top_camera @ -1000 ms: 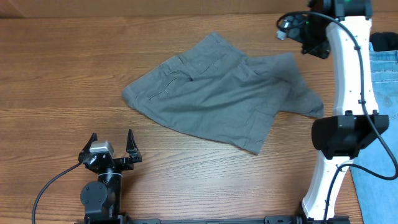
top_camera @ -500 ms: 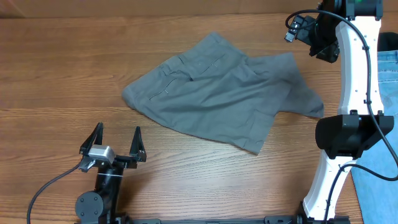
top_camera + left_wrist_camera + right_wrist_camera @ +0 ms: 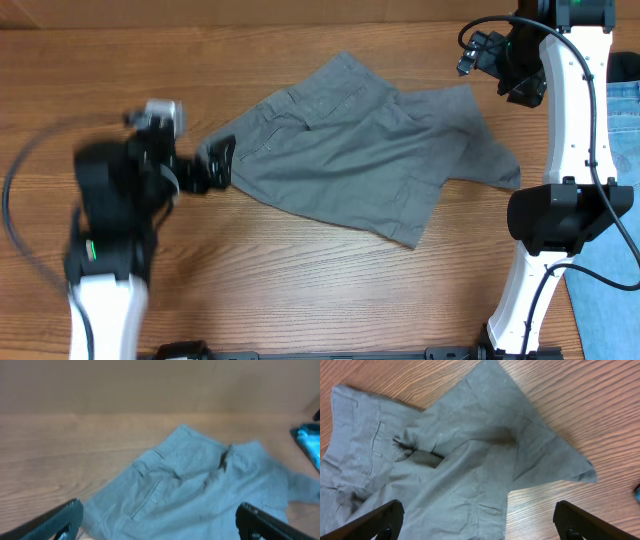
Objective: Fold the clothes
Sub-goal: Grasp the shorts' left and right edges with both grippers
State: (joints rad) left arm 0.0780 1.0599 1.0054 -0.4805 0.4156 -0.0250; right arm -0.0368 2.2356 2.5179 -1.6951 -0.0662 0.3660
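one shorts (image 3: 350,150) lying crumpled mid-table (image 3: 100,70); one jeans (image 3: 622,120) lying at 3 o'clock edge. two grippers, jaws gaping, gripping nothing: left gripper (image 3: 159,505) hovering at shorts' 9 o'clock, right gripper (image 3: 477,505) at 2 o'clock.

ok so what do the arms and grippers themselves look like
Both arms are white links with black joint housings. The right arm has a black cable along it and a green light at its top. The left arm is blurred, with a black cable loop. The left gripper and right gripper have black tapered fingers.
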